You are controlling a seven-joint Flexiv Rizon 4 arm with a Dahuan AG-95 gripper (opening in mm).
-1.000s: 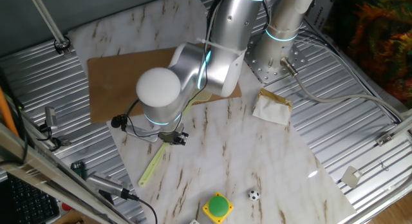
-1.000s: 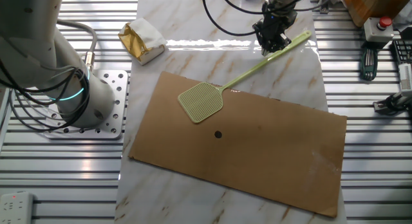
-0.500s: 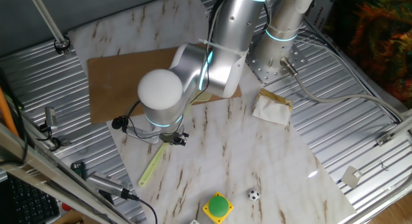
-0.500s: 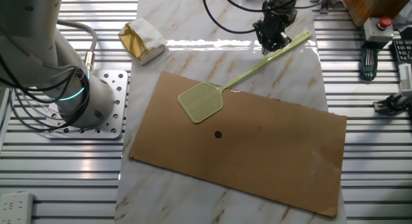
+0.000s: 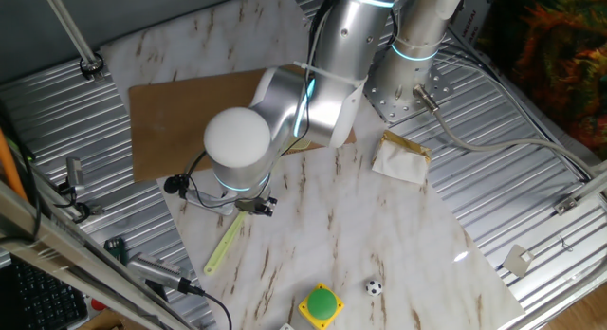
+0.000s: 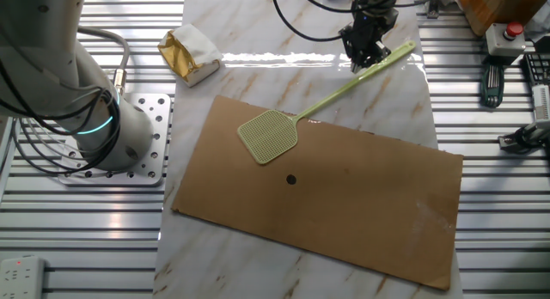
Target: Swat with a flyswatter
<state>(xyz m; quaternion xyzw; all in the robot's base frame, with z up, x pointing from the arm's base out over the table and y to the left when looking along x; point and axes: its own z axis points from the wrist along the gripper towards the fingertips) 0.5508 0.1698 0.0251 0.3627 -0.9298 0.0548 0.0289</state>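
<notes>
You had the gripper (image 6: 368, 51) low over the far end of the swatter (image 6: 268, 135) handle, and over the last second almost nothing shifted: the swatter lay exactly where it had, head flat on the cardboard (image 6: 361, 213), handle running out over the marble tabletop (image 6: 258, 76) toward the gripper. In the view from behind the arm, the wrist (image 5: 237, 150) crept slightly away from the cardboard, no more. My reading: you were settling or finishing a grasp, not swinging yet; the swat was not begun, and the dark spot (image 6: 291, 180) just beside the head on the cardboard sat untouched. The fingers (image 6: 364, 58) met the handle near its free end, with a short stub of handle sticking out past them; the head lay well apart from them, at the opposite end. Whether the fingers were clamped on the handle or merely straddling it, I could not tell: the wrist hid them in one view and they were too small and dark in the other. The handle appeared to rest on the tabletop, not lifted.
</notes>
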